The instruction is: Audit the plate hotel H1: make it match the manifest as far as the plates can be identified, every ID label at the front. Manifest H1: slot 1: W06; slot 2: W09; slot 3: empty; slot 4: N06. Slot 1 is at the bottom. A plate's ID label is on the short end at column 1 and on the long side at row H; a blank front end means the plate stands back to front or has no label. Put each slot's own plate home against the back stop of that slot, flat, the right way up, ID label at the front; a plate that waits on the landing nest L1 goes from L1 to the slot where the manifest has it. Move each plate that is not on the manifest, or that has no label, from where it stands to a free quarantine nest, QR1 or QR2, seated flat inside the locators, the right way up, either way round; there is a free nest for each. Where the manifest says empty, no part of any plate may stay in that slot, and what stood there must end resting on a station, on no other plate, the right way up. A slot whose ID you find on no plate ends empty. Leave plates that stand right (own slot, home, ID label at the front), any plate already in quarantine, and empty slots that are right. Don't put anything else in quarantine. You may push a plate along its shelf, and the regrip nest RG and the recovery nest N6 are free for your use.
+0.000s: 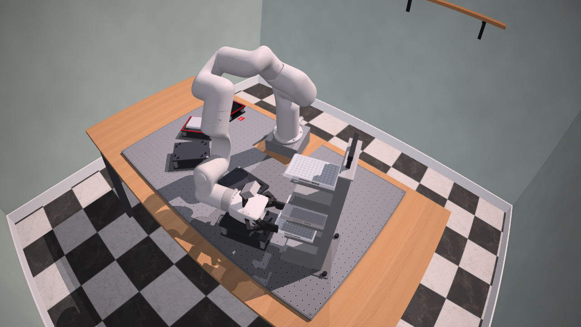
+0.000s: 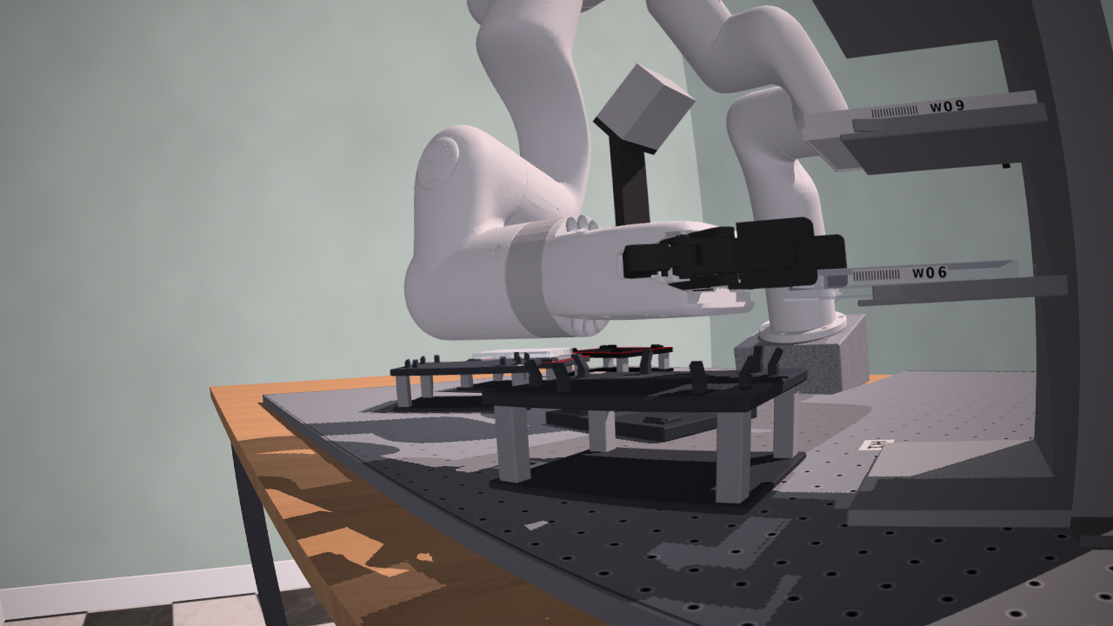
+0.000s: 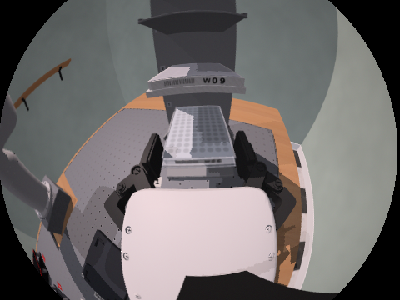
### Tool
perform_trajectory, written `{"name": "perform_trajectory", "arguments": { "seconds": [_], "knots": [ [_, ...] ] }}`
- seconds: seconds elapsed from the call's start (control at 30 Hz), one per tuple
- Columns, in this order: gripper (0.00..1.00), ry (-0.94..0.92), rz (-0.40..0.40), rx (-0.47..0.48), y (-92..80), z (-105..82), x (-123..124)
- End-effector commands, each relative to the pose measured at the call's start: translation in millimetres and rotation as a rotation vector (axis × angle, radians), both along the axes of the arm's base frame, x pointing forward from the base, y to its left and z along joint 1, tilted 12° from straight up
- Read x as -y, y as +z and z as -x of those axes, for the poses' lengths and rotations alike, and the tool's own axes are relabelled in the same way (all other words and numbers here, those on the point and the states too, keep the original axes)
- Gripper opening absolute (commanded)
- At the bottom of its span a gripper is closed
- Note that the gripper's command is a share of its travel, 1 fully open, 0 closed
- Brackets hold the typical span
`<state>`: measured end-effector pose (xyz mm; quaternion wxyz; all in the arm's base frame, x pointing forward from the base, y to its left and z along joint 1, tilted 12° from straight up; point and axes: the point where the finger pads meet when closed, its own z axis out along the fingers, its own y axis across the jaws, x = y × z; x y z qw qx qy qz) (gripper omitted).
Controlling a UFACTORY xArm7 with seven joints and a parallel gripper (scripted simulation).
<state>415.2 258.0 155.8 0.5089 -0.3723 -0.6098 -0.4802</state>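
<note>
The gripper [image 2: 829, 253] is level and points at the plate hotel [image 2: 1077, 256]. Its black fingers are clamped on the two long sides of the W06 plate [image 2: 934, 272], near the plate's outer end. The W06 label faces outward along the plate's visible side. The plate is flat, just above the lowest shelf [image 2: 972, 289], with most of its length over that shelf and its outer end projecting past the shelf's front edge. Whether it touches the shelf cannot be told.

One shelf higher, the W09 plate [image 2: 945, 106] lies flat, its label facing outward. In the top view, a further plate [image 1: 312, 169] rests on the uppermost shelf.

On the bench [image 1: 134, 117], a black nest [image 2: 645, 389] on grey legs stands directly below the gripper. A red-edged nest [image 1: 190, 126] at the far corner holds a pale plate [image 1: 195, 121].
</note>
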Motion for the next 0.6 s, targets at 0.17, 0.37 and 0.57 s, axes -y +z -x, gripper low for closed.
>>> {"name": "perform_trajectory", "arguments": {
  "seconds": [0.17,0.37,0.57],
  "knots": [
    [0.00,0.000,-0.001,0.003,1.3,0.7,-4.9],
    [0.00,0.000,-0.001,0.003,1.2,1.2,-6.9],
    [0.00,0.000,-0.001,0.003,1.2,2.0,-9.8]
  ]
}}
